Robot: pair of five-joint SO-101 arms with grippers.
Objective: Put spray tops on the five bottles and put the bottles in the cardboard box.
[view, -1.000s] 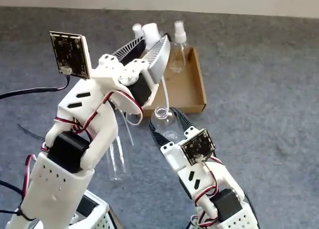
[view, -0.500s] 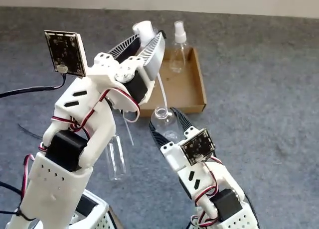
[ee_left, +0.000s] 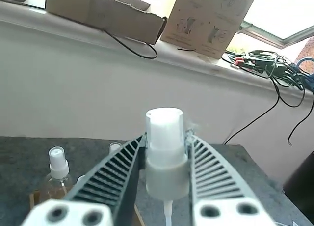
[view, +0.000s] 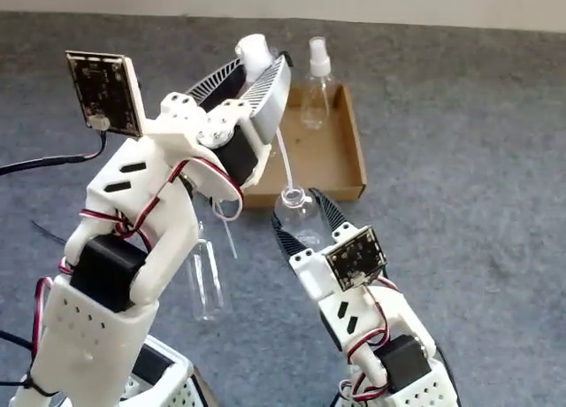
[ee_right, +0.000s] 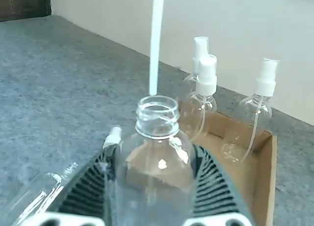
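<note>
1. Spray top: white, pinched between both fingers of the left pincer and held high above the surface. Its thin dip tube hangs straight down. The tube tip is just above the bottle mouth and not yet inside.
2. Open bottle: clear, round-bodied, upright and uncapped. The right pincer is clamped about its body, and it stands just in front of the cardboard box.
3. Cardboard box: shallow tray holding capped bottles. Three can be counted, all standing upright.
4. Spare bottle: clear, lying on its side on the grey surface, beside the left arm. It cannot be told whether it has a top.
5. Hazard, tube entry: the tube is long and slender, and the neck is narrow. A slight sideways offset or tilt on the descent would likely land the tip on the rim, where it would bend or slide down the outside.
6. Hazard, seating: the bottle looks smooth and round. Pressing or twisting the top down off-axis could turn or tip it within the right pincer, or leave the cap seated crooked.
</note>
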